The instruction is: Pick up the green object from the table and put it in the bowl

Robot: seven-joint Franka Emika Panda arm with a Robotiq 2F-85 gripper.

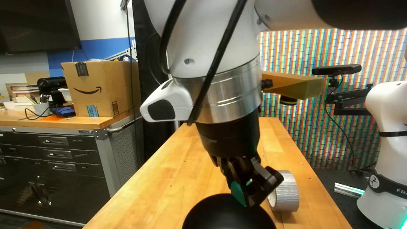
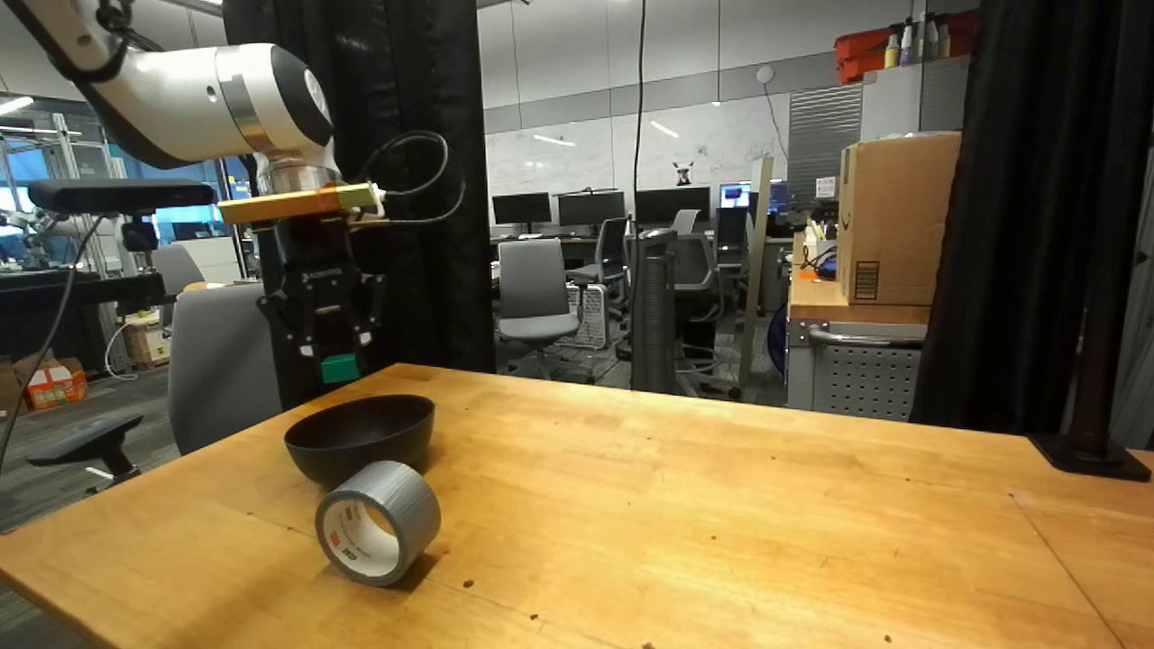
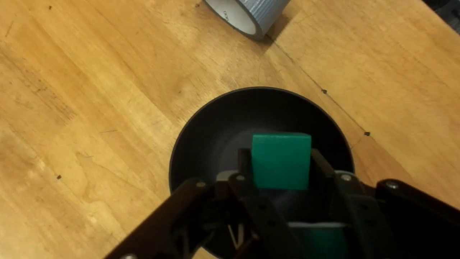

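The fingers (image 3: 245, 162) are clamped on the green block (image 3: 281, 162), which hangs above the black bowl (image 2: 361, 437) and apart from it, clear of the wooden surface (image 2: 721, 505), so the step in hand is judged to be placement, the next move calling for careful lowering and release inside the bowl.

In an exterior view, the white arm (image 2: 185, 104) reaches in from the top left and bends down at the wrist (image 2: 300, 173). The black gripper (image 3: 281, 160) points down. Its two fingers (image 3: 244, 160) stand a little apart, pinching from both sides.
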